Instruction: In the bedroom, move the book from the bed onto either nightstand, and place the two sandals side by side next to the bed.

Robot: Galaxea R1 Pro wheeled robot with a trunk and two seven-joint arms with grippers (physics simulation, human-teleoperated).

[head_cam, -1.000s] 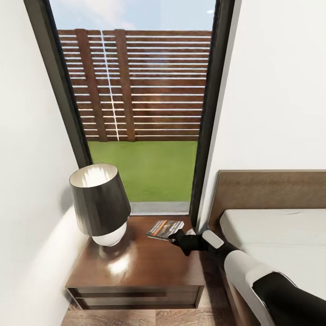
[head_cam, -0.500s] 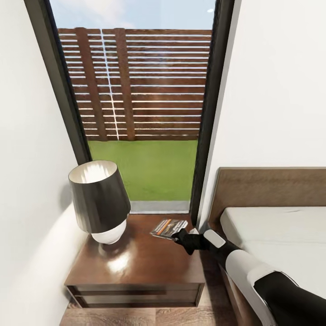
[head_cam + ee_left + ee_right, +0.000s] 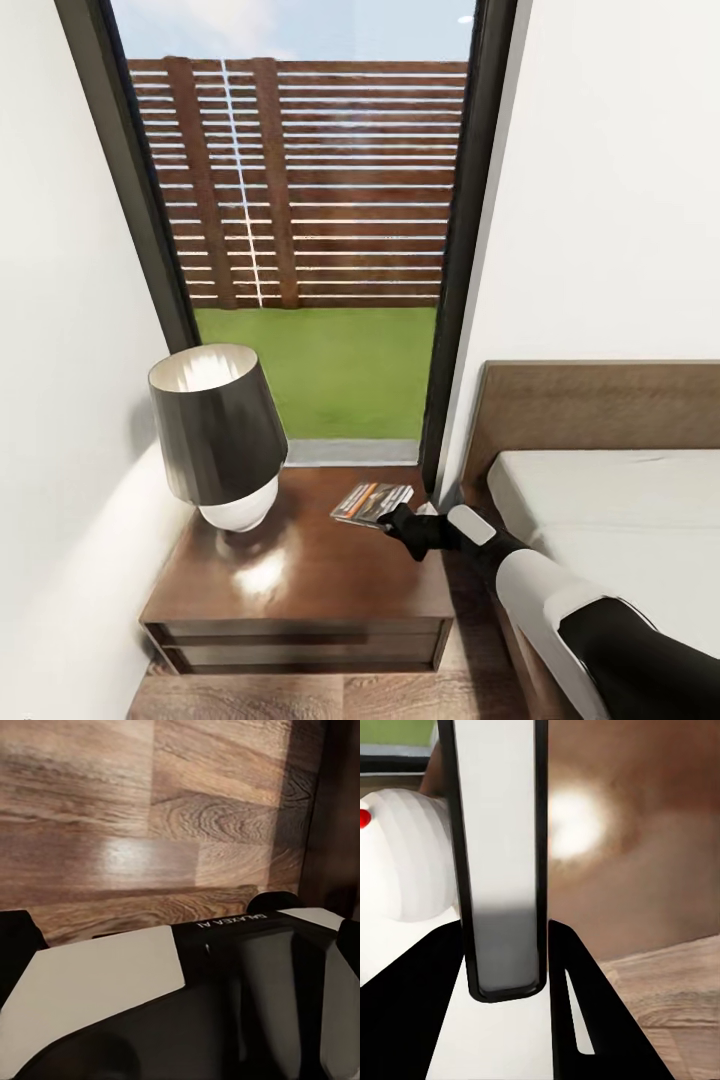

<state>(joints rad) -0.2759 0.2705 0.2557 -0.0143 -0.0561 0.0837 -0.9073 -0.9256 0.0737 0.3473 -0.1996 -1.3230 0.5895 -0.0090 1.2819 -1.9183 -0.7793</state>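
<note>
In the head view the book is seen lying over the nightstand, toward the 1 o'clock corner of its tabletop, near the window and the bed. The near edge of the book is met by the right claw, whose arm reaches in from 4 o'clock. In the right wrist view the book's edge is seen running between the two dark fingers, so the claw is judged to be pinched on the book. Whether the book rests flat on the tabletop or is held just above it cannot be told.

A lamp with a dark shade and white base is stood at the 10 o'clock part of the tabletop, well apart from the book.

The left claw's fingers are not made out in the left wrist view; wooden floor and part of the robot's own body are seen there, so its state cannot be told.

The first part of the task is judged nearly done: the book is off the mattress and at the nightstand, and only the release is left. The pairing of the sandals beside the bed is judged to be left.
</note>
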